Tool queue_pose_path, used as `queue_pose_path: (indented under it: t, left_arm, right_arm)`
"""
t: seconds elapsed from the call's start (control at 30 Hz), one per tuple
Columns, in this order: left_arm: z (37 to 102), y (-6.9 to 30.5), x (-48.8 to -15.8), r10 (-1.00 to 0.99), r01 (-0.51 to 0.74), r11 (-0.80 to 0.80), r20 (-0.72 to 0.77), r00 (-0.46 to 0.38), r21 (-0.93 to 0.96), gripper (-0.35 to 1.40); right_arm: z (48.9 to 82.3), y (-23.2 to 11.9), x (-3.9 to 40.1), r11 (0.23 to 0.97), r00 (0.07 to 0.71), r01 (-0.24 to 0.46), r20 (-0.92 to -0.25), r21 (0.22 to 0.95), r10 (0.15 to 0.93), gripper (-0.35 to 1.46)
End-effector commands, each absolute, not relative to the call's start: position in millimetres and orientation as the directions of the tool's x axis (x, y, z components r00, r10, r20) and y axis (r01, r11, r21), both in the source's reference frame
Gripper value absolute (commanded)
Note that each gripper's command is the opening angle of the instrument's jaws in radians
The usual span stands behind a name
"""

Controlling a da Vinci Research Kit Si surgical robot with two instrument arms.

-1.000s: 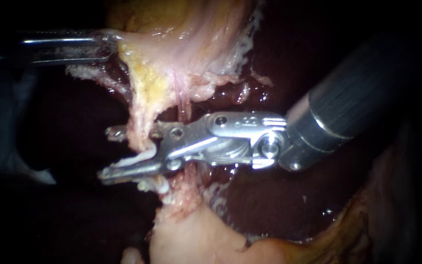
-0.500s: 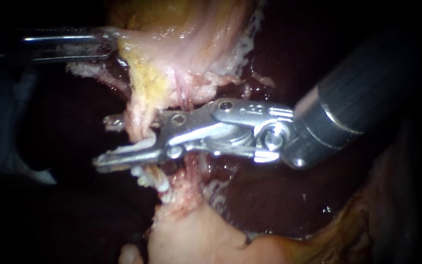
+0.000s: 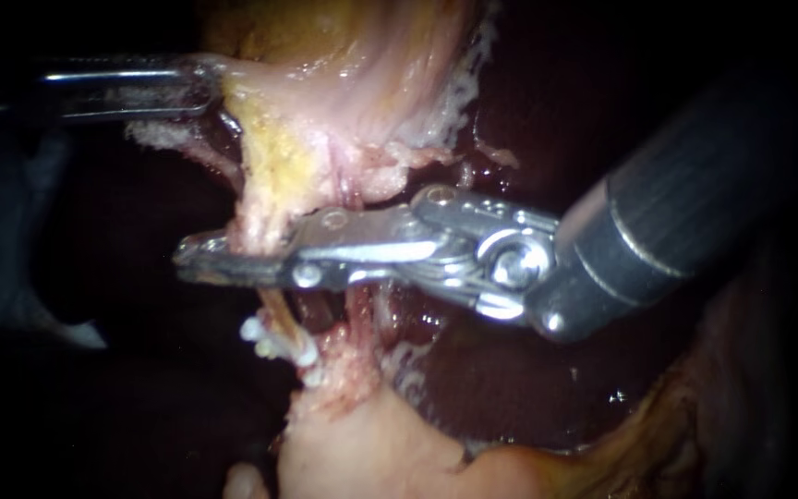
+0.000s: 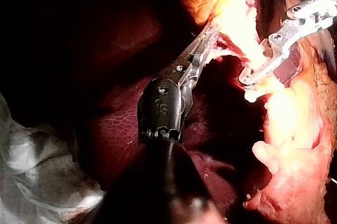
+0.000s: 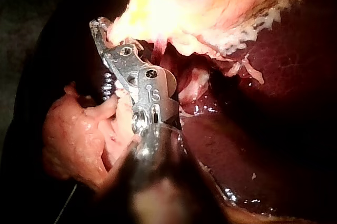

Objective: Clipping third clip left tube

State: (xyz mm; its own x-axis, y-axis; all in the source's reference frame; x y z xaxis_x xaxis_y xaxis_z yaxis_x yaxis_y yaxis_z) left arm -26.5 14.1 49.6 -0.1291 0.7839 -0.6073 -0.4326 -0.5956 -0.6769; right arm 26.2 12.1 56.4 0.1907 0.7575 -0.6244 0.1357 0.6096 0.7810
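My right instrument (image 3: 198, 260) reaches in from the right, and its jaws lie together across the pale left tube (image 3: 275, 312), gripping it from both sides. The tube runs down from the yellowish gallbladder tissue (image 3: 279, 157). Just below the jaws, white clips (image 3: 270, 346) sit on the same tube. A reddish right tube (image 3: 356, 310) passes behind the jaws. My left instrument (image 3: 207, 85) holds the gallbladder's edge at the upper left, jaws shut on it. The right wrist view shows the right instrument (image 5: 100, 33) clamped at the tissue, with the clips (image 5: 108, 84) beside it.
Dark red liver (image 3: 510, 370) lies behind and below the right instrument's shaft. A pale lump of tissue (image 3: 371, 453) sits under the tubes. In the left wrist view, the left instrument (image 4: 208, 38) pulls the tissue, and white gauze (image 4: 37, 176) lies beside its shaft.
The right instrument's jaws were open around the left tube, with a white clip between them. They have since closed on the tube. The left instrument has held still.
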Motion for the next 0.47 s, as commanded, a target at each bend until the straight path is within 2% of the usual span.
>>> queue_pose_path:
  t: [0.03,0.47]
  left_arm:
    - [49.6,14.1,-26.6,0.784,-0.433,-0.595,-0.607,-0.129,-0.677,-0.35]
    - [49.6,14.1,-26.6,0.784,-0.433,-0.595,-0.607,-0.129,-0.677,-0.35]
  right_arm:
    - [56.7,11.8,26.2,0.613,0.206,0.132,-0.627,0.779,0.752,-0.35]
    - [57.1,11.5,26.3,0.603,0.207,0.126,-0.615,0.788,0.761,-0.35]
